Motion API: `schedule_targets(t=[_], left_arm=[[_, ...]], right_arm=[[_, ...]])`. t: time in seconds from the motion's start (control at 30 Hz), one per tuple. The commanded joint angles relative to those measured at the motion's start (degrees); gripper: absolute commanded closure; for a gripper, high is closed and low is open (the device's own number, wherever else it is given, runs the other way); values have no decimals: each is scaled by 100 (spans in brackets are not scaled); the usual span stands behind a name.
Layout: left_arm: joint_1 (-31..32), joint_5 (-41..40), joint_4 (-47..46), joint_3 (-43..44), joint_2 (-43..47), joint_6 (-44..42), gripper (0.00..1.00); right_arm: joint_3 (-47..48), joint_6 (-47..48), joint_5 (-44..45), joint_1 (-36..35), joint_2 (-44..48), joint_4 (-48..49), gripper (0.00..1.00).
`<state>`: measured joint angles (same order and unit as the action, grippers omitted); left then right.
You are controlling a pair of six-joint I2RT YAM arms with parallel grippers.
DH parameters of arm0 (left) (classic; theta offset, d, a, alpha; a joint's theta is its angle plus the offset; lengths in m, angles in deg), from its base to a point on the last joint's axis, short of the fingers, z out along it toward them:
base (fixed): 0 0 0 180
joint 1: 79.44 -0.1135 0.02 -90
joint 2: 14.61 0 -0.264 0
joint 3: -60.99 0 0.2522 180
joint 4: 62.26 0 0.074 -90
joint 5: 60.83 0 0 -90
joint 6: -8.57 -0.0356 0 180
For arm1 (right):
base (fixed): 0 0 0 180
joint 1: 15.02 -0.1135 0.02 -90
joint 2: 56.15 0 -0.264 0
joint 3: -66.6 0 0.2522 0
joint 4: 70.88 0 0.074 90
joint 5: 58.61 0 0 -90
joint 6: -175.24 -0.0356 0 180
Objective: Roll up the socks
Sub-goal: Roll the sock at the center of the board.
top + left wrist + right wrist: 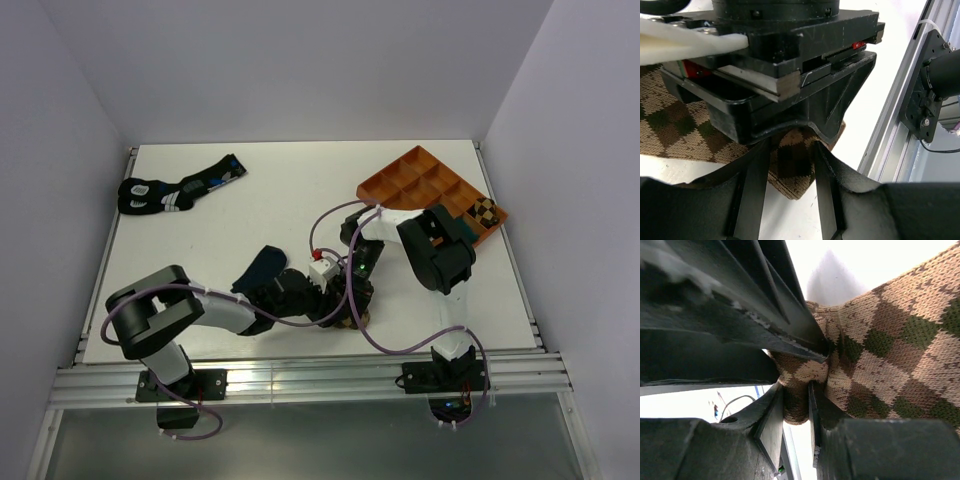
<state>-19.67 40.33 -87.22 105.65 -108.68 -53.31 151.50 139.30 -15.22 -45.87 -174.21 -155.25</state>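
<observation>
Black socks (180, 188) with blue and white marks lie far back on the left of the table (300, 190), and the dark navy sock (262, 268) lies nearer the middle. Just right of it the left gripper (791, 150) holds its fingers apart over the tan argyle sock (890, 350), near the front edge, while the right gripper (799, 390) pinches a fold of it.

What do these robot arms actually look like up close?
Both the left arm and right arm are chunky black joints linked by white segments, with purple cables looping alongside. A green light glows near the right wrist, and each arm ends in two flat black fingers.
</observation>
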Motion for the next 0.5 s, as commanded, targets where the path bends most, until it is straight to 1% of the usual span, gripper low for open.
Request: schedule_targets(t=[0.0,0.13,0.47], left_arm=[[61,106,-285,4,-77,-123,54],[114,141,-241,57,-182,-149,54],[176,571,-469,-57,-376,-35,53]], right_arm=[[111,52,416,35,-147,214,81],[129,26,416,35,-147,223,81],[138,-308,442,79,-147,460,80]])
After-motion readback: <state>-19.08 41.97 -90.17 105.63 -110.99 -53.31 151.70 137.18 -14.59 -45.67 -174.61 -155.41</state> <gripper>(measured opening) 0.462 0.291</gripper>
